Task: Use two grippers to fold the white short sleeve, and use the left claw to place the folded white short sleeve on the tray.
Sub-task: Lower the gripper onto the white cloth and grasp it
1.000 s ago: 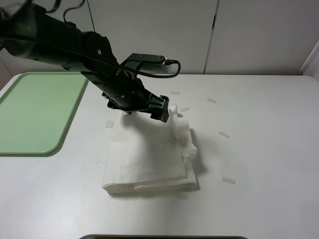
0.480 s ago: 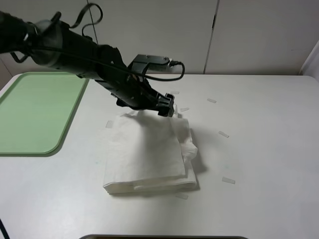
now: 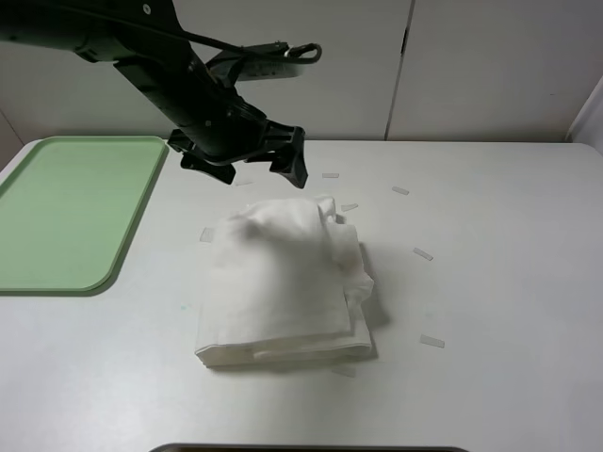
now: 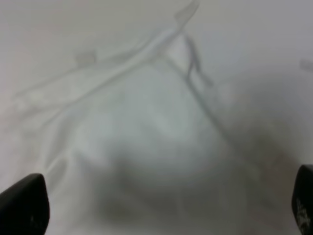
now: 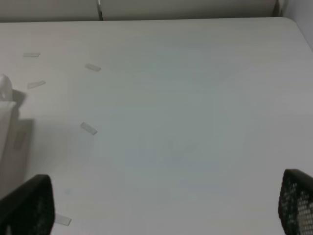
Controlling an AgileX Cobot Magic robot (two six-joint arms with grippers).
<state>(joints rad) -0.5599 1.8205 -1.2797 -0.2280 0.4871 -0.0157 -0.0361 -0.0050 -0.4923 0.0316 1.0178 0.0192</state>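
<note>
The white short sleeve (image 3: pixel 278 282) lies folded into a thick, wrinkled bundle in the middle of the table, its far edge puffed up. My left gripper (image 3: pixel 252 165) hangs open in the air just beyond that far edge, with nothing between its fingers. In the left wrist view the white short sleeve (image 4: pixel 146 147) fills the picture below the left gripper (image 4: pixel 164 205), whose two fingertips (image 4: pixel 24 205) stand wide apart. The pale green tray (image 3: pixel 66 212) sits at the table's left edge. My right gripper (image 5: pixel 161 205) is open over bare table, right of the white short sleeve (image 5: pixel 6 117); the exterior view does not show it.
Several small pale tape strips (image 3: pixel 422 253) lie scattered on the white table (image 3: pixel 499 282) around the shirt, mostly to its right and behind it. A white cabinet front (image 3: pixel 396 66) stands behind the table.
The left gripper has lifted off the shirt's far right corner and drawn back up and to the left. The shirt's top layer has settled into a bulge.
</note>
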